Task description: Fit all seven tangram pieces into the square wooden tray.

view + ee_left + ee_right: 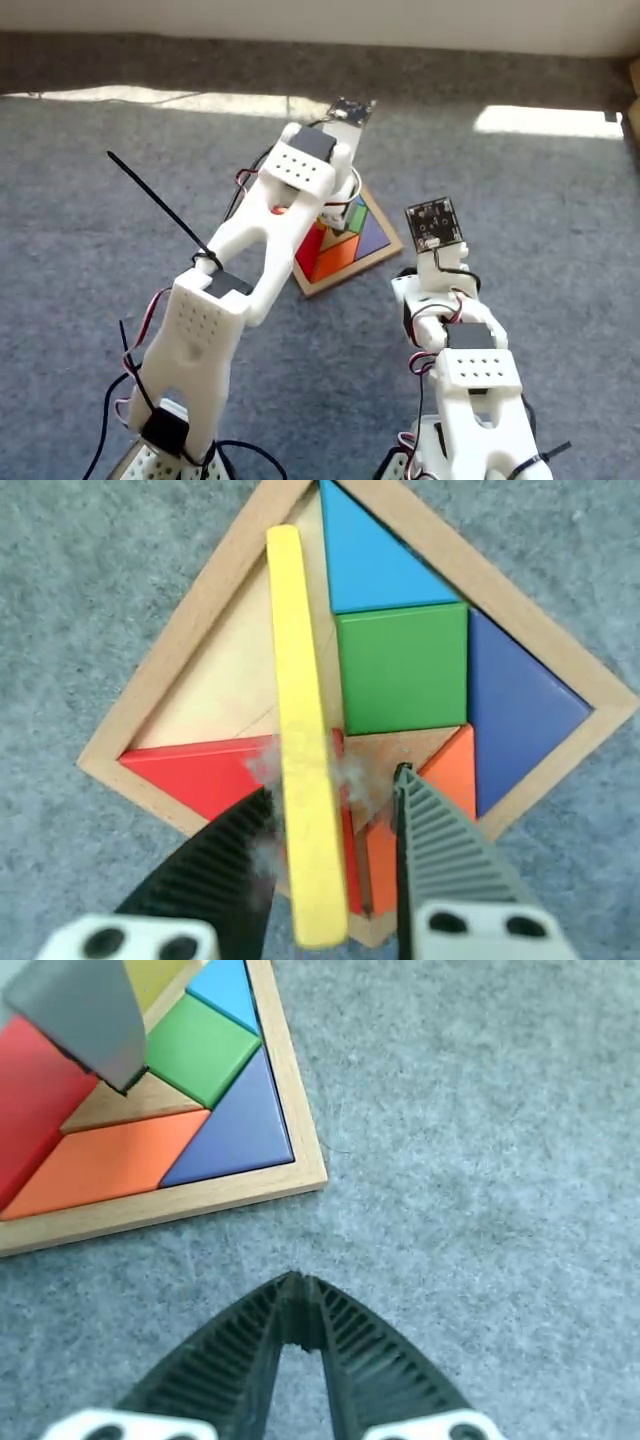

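I have the left gripper [332, 785] over the square wooden tray [178, 630], which lies near the middle of the grey carpet [70, 300] in the high view. The left arm comes in over it from 7 o'clock. Its jaws stand spread around a yellow wooden piece [300, 710] that is up on its edge; one finger is against it and I see a gap at the other. In the high view the green square [357, 215] sits toward 12 o'clock in the tray, the dark blue triangle [373, 237] at 3, the orange piece [335, 262] at 6 and the red triangle [312, 245] at 9. A light blue triangle [375, 555] touches the green square, and bare tray floor lies beside the yellow piece. The right gripper [300, 1285] is pressed together over carpet, near the tray's 4 o'clock side.
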